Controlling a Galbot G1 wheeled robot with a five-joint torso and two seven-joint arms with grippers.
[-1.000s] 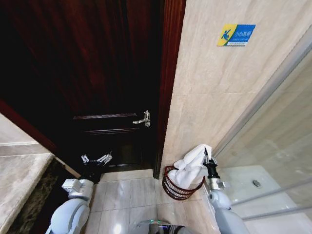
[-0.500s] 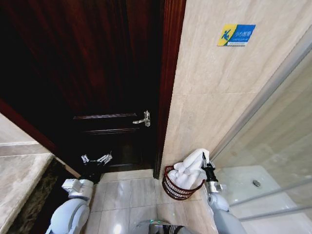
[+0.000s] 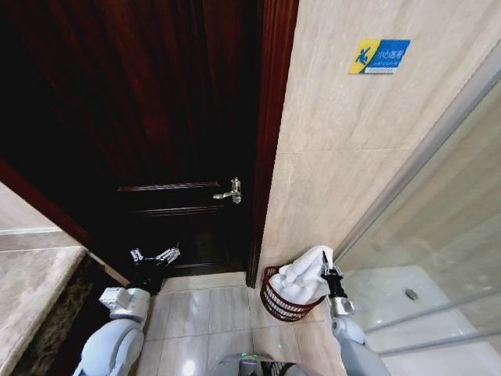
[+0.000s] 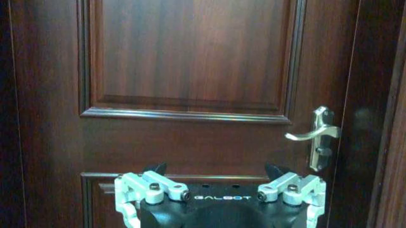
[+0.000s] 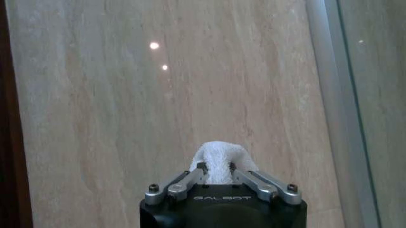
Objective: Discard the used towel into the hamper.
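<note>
Low in the head view, right of centre, the white towel (image 3: 304, 276) is heaped in the hamper (image 3: 275, 304), its top corner pinched in the closed right gripper (image 3: 330, 271). Let go now, the tall fold could flop over the rim (it stands well above it). The hamper's inside is hidden. The left gripper (image 3: 154, 255), lower left, hangs open by the door (image 3: 156, 117).

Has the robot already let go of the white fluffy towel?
No, in the right wrist view the right gripper has its fingers pinched on a fold of the white fluffy towel, above the reddish-brown wicker hamper.
</note>
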